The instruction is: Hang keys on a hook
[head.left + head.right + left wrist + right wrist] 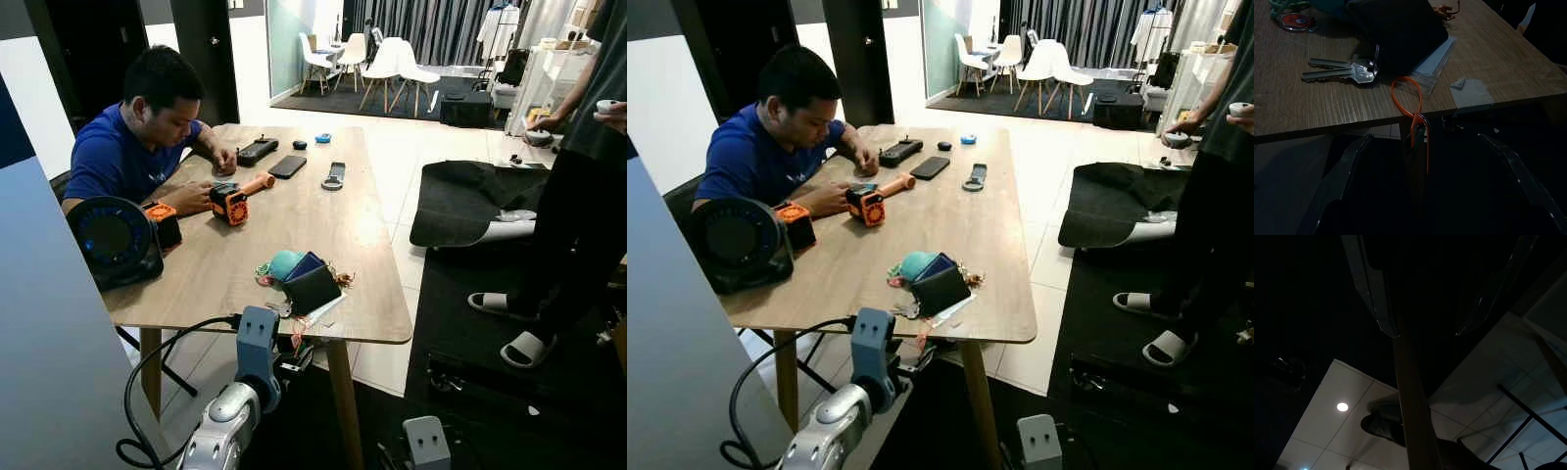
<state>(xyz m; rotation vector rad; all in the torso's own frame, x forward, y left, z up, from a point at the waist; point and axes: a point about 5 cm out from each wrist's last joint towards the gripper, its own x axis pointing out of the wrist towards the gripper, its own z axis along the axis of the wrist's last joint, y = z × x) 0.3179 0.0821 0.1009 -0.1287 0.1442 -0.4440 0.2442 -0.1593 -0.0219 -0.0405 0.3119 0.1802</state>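
Wooden table (294, 225), near edge. Two silver keys (1342, 72) flat on top, just beside a black pouch (312, 288); contents of pouch not visible. Orange cord loop (1409, 98) draped over the edge, more keys dangling below, too dark to make out. Left gripper (1420, 186) just below the table edge, fingers spread wide, holding nothing. Right gripper (1425, 308) well above the floor, fingers apart, empty. Seated person (137, 137) at far side, handling an orange tool (231, 204).

Wooden table (294, 235), seated person in blue shirt (122, 157) at its far-left side, black round fan (113, 240), orange-black device (230, 206), black phone (287, 166), dark pouch (312, 287) near front edge, standing person in white slippers (529, 346), white chairs (392, 64) in background.
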